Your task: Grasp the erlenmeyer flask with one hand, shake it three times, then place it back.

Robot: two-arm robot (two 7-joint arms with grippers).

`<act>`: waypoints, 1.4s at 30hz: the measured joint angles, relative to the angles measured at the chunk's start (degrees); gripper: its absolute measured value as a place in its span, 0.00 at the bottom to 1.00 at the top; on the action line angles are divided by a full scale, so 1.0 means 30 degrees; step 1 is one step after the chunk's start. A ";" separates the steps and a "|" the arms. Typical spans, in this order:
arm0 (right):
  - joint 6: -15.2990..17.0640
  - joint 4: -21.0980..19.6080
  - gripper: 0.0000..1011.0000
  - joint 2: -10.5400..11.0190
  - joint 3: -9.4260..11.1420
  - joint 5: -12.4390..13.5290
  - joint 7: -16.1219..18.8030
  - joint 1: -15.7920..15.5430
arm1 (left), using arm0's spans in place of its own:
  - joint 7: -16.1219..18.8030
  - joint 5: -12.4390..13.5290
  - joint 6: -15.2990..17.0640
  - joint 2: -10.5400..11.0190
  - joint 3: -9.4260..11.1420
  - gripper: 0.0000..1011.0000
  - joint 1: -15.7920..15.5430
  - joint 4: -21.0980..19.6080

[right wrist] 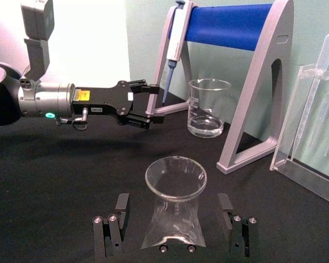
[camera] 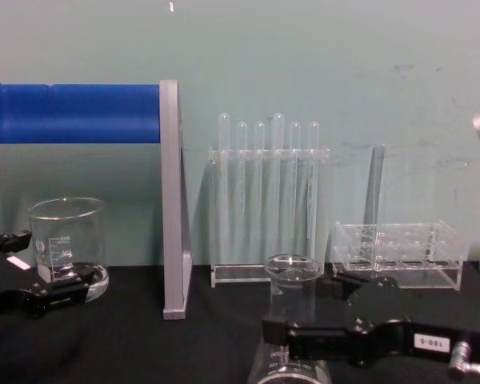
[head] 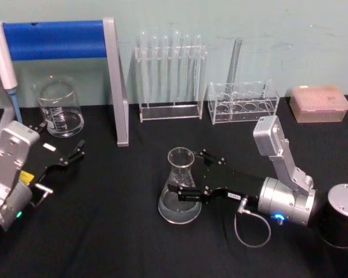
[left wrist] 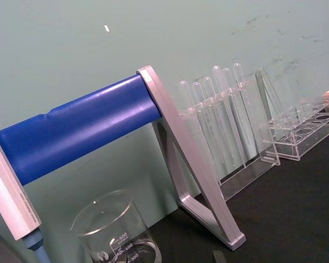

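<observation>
1. Black blocky right gripper (head: 188, 174) sits low over the black table (head: 116, 231), its fingers (right wrist: 112, 230) spread.
2. Between those fingers stands the clear glass erlenmeyer flask (head: 180, 186), upright; whether they touch it is unclear.
3. Well apart, the left gripper (head: 69, 156) hovers open near a squat glass beaker (head: 58, 106).

erlenmeyer flask (head: 180, 188) | clear glass | upright on table | between open right gripper (head: 188, 175) fingers
</observation>
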 joint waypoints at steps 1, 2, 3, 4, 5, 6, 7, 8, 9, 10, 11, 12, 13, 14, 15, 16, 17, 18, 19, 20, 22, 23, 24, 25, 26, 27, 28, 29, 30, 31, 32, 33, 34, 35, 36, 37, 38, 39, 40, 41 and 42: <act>0.0034 -0.0055 0.99 0.0042 0.0002 0.0000 -0.0005 -0.0040 | 0.0000 0.0000 -0.0001 0.0000 0.0000 0.99 0.0001 0.0000; 0.0095 -0.0186 0.99 0.0143 0.0015 0.0003 -0.0021 -0.0136 | -0.0001 0.0001 -0.0001 0.0000 0.0000 0.99 0.0000 0.0001; 0.0130 -0.0269 0.99 0.0210 0.0035 0.0011 -0.0030 -0.0200 | 0.0000 0.0001 0.0000 0.0000 -0.0001 0.99 0.0000 0.0000; 0.0198 -0.0456 0.99 0.0362 0.0095 0.0051 -0.0051 -0.0348 | 0.0001 0.0000 0.0000 0.0000 -0.0001 0.99 0.0000 0.0000; 0.0221 -0.0542 0.99 0.0439 0.0131 0.0078 -0.0059 -0.0426 | 0.0000 0.0001 0.0000 -0.0001 0.0000 0.99 0.0000 0.0000; 0.0221 -0.0542 0.99 0.0439 0.0131 0.0078 -0.0059 -0.0426 | -0.0001 0.0000 0.0000 0.0000 0.0000 0.99 0.0000 -0.0001; 0.0260 -0.0712 0.99 0.0589 0.0202 0.0131 -0.0086 -0.0585 | 0.0000 0.0000 0.0000 -0.0001 0.0000 0.99 0.0000 0.0000; 0.0298 -0.0959 0.99 0.0793 0.0300 0.0169 -0.0156 -0.0802 | 0.0000 0.0001 -0.0001 0.0000 0.0000 0.99 -0.0001 0.0000; 0.0306 -0.1095 0.99 0.0901 0.0351 0.0189 -0.0195 -0.0918 | 0.0000 0.0000 0.0000 0.0001 -0.0001 0.99 0.0000 0.0000; 0.0318 -0.1228 0.99 0.1014 0.0401 0.0216 -0.0225 -0.1036 | 0.0000 0.0000 0.0000 0.0000 0.0000 0.99 0.0000 0.0000; 0.0327 -0.1375 0.99 0.1138 0.0455 0.0239 -0.0250 -0.1169 | 0.0000 0.0001 0.0000 0.0000 0.0000 0.99 0.0000 0.0000; 0.0343 -0.1718 0.99 0.1438 0.0587 0.0291 -0.0318 -0.1475 | 0.0000 0.0001 0.0000 0.0000 0.0000 0.99 0.0000 0.0000; 0.0350 -0.1904 0.99 0.1600 0.0670 0.0316 -0.0366 -0.1644 | 0.0000 0.0000 0.0000 0.0000 -0.0001 0.99 0.0000 0.0000; 0.0368 -0.2266 0.99 0.1911 0.0854 0.0376 -0.0490 -0.1989 | 0.0000 0.0000 0.0000 0.0000 0.0000 0.99 0.0000 0.0000; 0.0376 -0.2453 0.99 0.2058 0.0962 0.0391 -0.0577 -0.2166 | 0.0000 0.0000 0.0000 0.0000 0.0000 0.99 0.0000 -0.0001; 0.0379 -0.2612 0.99 0.2180 0.1057 0.0398 -0.0682 -0.2316 | -0.0001 0.0000 0.0000 0.0000 0.0000 0.99 0.0000 0.0000; 0.0372 -0.2966 0.99 0.2457 0.1306 0.0399 -0.0977 -0.2699 | 0.0000 0.0000 0.0000 0.0000 -0.0001 0.99 0.0001 0.0000; 0.0365 -0.3140 0.99 0.2572 0.1439 0.0400 -0.1127 -0.2881 | 0.0000 0.0000 0.0000 0.0000 -0.0001 0.99 0.0000 0.0001; 0.0358 -0.3292 0.99 0.2671 0.1582 0.0399 -0.1311 -0.3054 | 0.0000 0.0000 0.0000 0.0000 0.0000 0.99 0.0001 0.0000; 0.0353 -0.3449 0.99 0.2763 0.1755 0.0405 -0.1507 -0.3240 | 0.0001 0.0000 0.0000 0.0000 0.0000 0.99 -0.0001 0.0000; 0.0277 -0.3821 0.99 0.2925 0.2349 0.0438 -0.2202 -0.3829 | 0.0000 0.0000 0.0000 0.0001 0.0000 0.99 -0.0001 0.0000; 0.0217 -0.3920 0.99 0.2934 0.2581 0.0450 -0.2490 -0.4011 | 0.0000 0.0000 0.0000 0.0000 0.0000 0.99 0.0000 0.0000; 0.0068 -0.4088 0.99 0.2926 0.3045 0.0459 -0.3114 -0.4367 | 0.0000 0.0000 -0.0001 0.0000 0.0000 0.99 0.0000 0.0000; 0.0001 -0.4143 0.99 0.2903 0.3269 0.0462 -0.3423 -0.4514 | 0.0000 0.0000 -0.0001 0.0000 0.0000 0.99 0.0000 0.0000; -0.0117 -0.4192 0.99 0.2806 0.3658 0.0464 -0.3940 -0.4735 | 0.0000 0.0000 0.0000 0.0000 0.0000 0.99 0.0000 0.0000; -0.0117 -0.4192 0.99 0.2806 0.3658 0.0464 -0.3940 -0.4735 | 0.0000 0.0000 0.0000 0.0000 -0.0001 0.99 0.0000 0.0000; -0.0208 -0.4200 0.99 0.2654 0.4064 0.0464 -0.4516 -0.4906 | 0.0000 0.0001 -0.0001 0.0000 0.0000 0.99 0.0000 0.0000; -0.0235 -0.4200 0.99 0.2565 0.4232 0.0460 -0.4781 -0.4959 | 0.0000 0.0000 0.0000 0.0000 -0.0001 0.99 0.0000 0.0000; -0.0243 -0.4195 0.99 0.2459 0.4376 0.0443 -0.5051 -0.4995 | 0.0000 0.0000 0.0001 0.0000 0.0000 0.99 0.0000 0.0000; -0.0243 -0.4135 0.99 0.2225 0.4650 0.0302 -0.5654 -0.5017 | -0.0001 0.0000 0.0000 0.0000 0.0000 0.99 0.0000 0.0000; -0.0226 -0.4096 0.99 0.2107 0.4747 0.0176 -0.5997 -0.5014 | 0.0000 0.0001 0.0000 0.0000 0.0000 0.99 0.0000 0.0000; -0.0174 -0.4042 0.99 0.1964 0.4823 0.0010 -0.6347 -0.4995 | 0.0000 0.0000 -0.0001 0.0000 0.0000 0.99 0.0000 0.0001; 0.0023 -0.3902 0.99 0.1638 0.4902 -0.0362 -0.7068 -0.4872 | -0.0001 0.0000 0.0001 0.0001 0.0000 0.99 0.0000 0.0000; 0.0129 -0.3820 0.99 0.1489 0.4916 -0.0509 -0.7335 -0.4792 | -0.0001 0.0000 0.0000 0.0000 0.0000 0.99 0.0000 0.0000; 0.0262 -0.3732 0.99 0.1338 0.4924 -0.0686 -0.7650 -0.4690 | 0.0000 0.0000 0.0000 0.0000 -0.0001 0.99 0.0000 -0.0001; 0.0580 -0.3472 0.99 0.0962 0.4908 -0.1078 -0.8233 -0.4413 | 0.0000 0.0000 -0.0001 0.0000 0.0000 0.99 -0.0001 0.0000; 0.0725 -0.3324 0.99 0.0790 0.4883 -0.1242 -0.8499 -0.4258 | 0.0000 0.0000 0.0000 0.0000 0.0000 0.99 0.0001 -0.0001; 0.0882 -0.3123 0.99 0.0585 0.4847 -0.1391 -0.8723 -0.4074 | -0.0001 -0.0001 0.0000 0.0000 0.0001 0.99 0.0000 0.0000; 0.1140 -0.2762 0.99 0.0269 0.4774 -0.1654 -0.9059 -0.3748 | -0.0001 0.0001 -0.0001 0.0001 -0.0001 0.99 0.0000 -0.0001; 0.1255 -0.2554 0.99 0.0099 0.4736 -0.1760 -0.9171 -0.3579 | -0.0001 0.0000 0.0000 0.0000 0.0000 0.99 0.0000 0.0000; 0.1442 -0.2084 0.99 -0.0209 0.4660 -0.1912 -0.9299 -0.3213 | 0.0000 0.0000 0.0000 0.0000 0.0000 0.99 0.0001 0.0001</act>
